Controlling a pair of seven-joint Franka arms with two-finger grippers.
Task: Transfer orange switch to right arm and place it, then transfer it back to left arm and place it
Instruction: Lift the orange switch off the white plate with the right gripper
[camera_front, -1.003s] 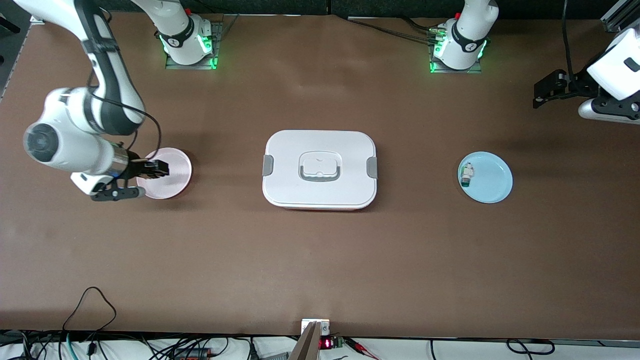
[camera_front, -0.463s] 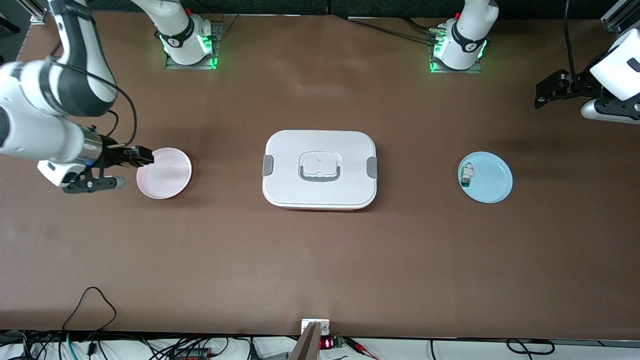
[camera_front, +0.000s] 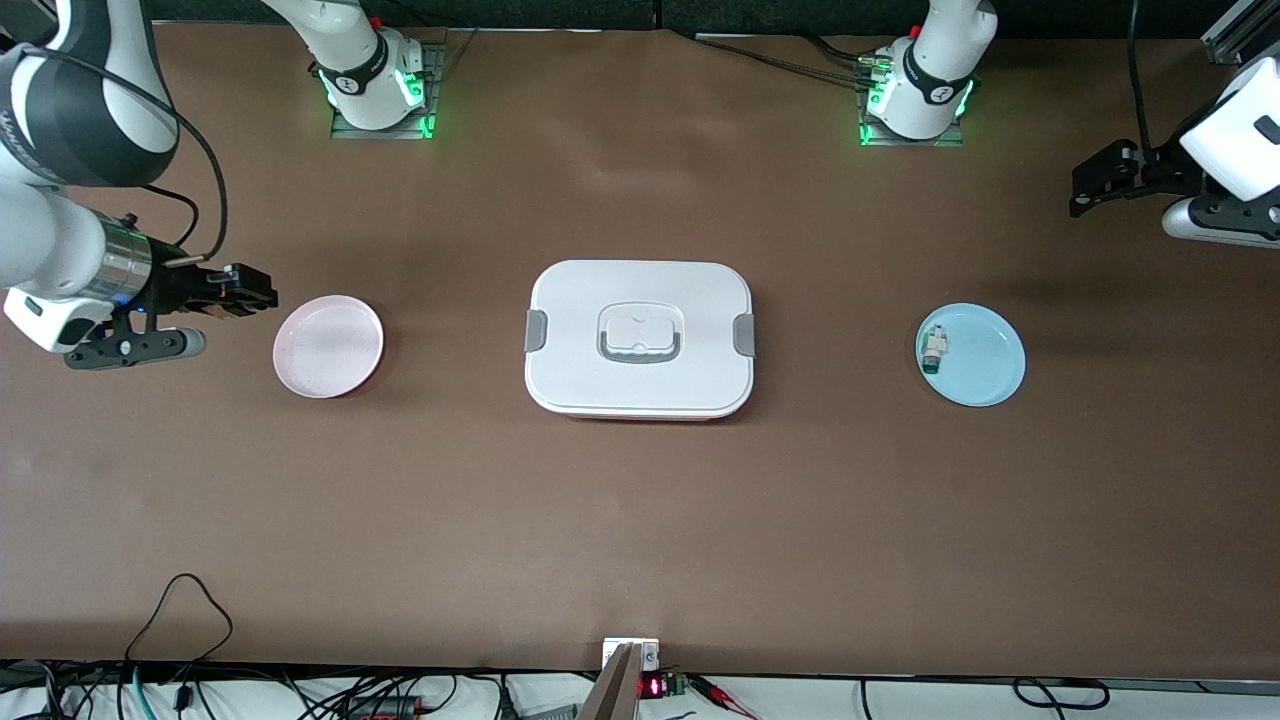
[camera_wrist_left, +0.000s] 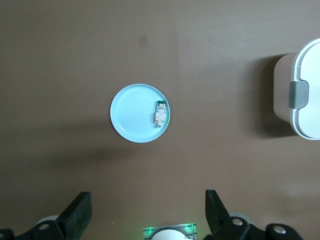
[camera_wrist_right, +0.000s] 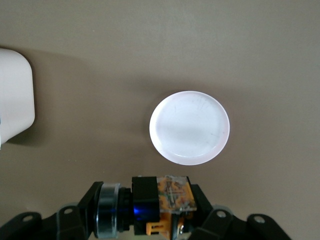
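Note:
My right gripper (camera_front: 245, 292) is shut on the orange switch (camera_wrist_right: 162, 200), a black body with a silver ring and orange marks, and holds it in the air over the pink plate (camera_front: 328, 346). In the right wrist view the gripper (camera_wrist_right: 150, 206) clamps the switch, with the pink plate (camera_wrist_right: 190, 127) empty below. The white box (camera_front: 640, 340) stands closed at the table's middle. My left gripper (camera_front: 1085, 190) is open and empty, waiting high at the left arm's end; its wrist view shows the fingers (camera_wrist_left: 75, 216) spread wide.
A light blue plate (camera_front: 972, 354) toward the left arm's end holds a small white-and-green component (camera_front: 933, 350); both show in the left wrist view, plate (camera_wrist_left: 131, 117) and component (camera_wrist_left: 160, 114). Cables lie along the table edge nearest the camera.
My right gripper has risen straight up above the pink plate, carrying the orange switch. The plate is now bare. The left arm has barely moved.

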